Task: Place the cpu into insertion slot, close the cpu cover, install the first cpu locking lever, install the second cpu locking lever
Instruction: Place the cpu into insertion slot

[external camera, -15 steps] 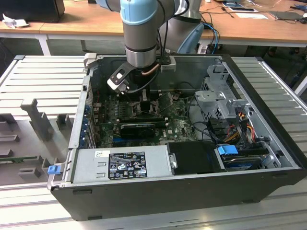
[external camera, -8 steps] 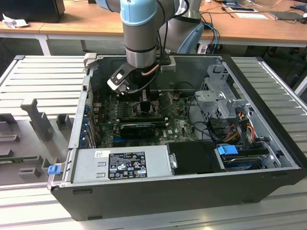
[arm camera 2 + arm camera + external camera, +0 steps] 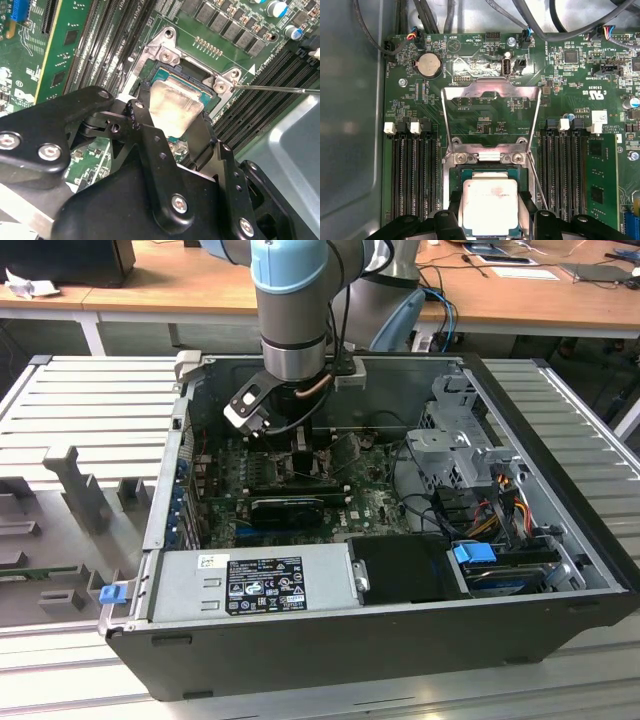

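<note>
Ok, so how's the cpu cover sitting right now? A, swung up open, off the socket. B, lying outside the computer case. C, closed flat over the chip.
A: in the first wrist view the cpu cover stands swung up off the insertion slot, with the board showing through its cut-out, and the cpu sits uncovered in the slot.
</note>
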Motion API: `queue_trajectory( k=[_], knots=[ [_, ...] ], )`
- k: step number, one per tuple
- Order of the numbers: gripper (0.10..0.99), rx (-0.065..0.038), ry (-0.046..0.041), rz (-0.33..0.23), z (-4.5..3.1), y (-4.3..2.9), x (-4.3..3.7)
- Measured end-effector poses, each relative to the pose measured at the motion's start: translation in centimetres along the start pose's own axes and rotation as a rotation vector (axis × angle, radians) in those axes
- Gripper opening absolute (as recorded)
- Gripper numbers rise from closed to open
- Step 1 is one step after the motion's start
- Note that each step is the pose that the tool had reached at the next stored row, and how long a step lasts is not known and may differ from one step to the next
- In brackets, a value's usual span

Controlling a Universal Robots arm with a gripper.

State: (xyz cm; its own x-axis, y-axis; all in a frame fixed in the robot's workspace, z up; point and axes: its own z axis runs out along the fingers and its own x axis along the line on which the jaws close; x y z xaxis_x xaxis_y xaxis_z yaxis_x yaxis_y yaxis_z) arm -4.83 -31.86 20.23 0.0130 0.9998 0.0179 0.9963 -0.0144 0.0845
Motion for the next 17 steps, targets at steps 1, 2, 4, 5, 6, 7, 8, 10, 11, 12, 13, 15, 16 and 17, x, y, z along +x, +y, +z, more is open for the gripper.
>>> queue_trajectory(
  k=[1,2,4,5,6,7,8,10,11,12,13,15,16,17],
  knots=[
    [0.529,0.0,0.0,0.0,0.02,0.0,0.02],
    [0.529,0.0,0.0001,0.0,0.05,-0.01,0.04],
    [0.529,0.0,-0.0001,0.0,0.08,-0.01,0.07],
    [0.529,0.0,-0.0001,0.0,0.1,-0.01,0.07],
    [0.529,0.0,-0.0001,0.0,0.15,-0.01,0.08],
    [0.529,0.0,-0.0001,0.0,0.2,-0.02,0.08],
    [0.529,0.0,-0.0003,0.0,0.19,-0.02,0.07],
    [0.529,0.0,-0.0003,0.0,0.2,-0.02,0.08],
    [0.529,0.0,-0.0002,0.0,0.2,-0.02,0.08],
    [0.529,0.0,-0.0003,0.0,0.2,-0.02,0.08],
    [0.537,0.0,-0.0003,0.0,0.2,-0.02,0.08],
    [0.604,0.0,0.0001,0.0,0.2,-0.02,0.08],
    [0.604,0.0,0.0006,0.0,0.13,-0.02,0.08],
    [0.604,0.0,0.0006,0.0,0.05,-0.01,0.08]
  ],
)
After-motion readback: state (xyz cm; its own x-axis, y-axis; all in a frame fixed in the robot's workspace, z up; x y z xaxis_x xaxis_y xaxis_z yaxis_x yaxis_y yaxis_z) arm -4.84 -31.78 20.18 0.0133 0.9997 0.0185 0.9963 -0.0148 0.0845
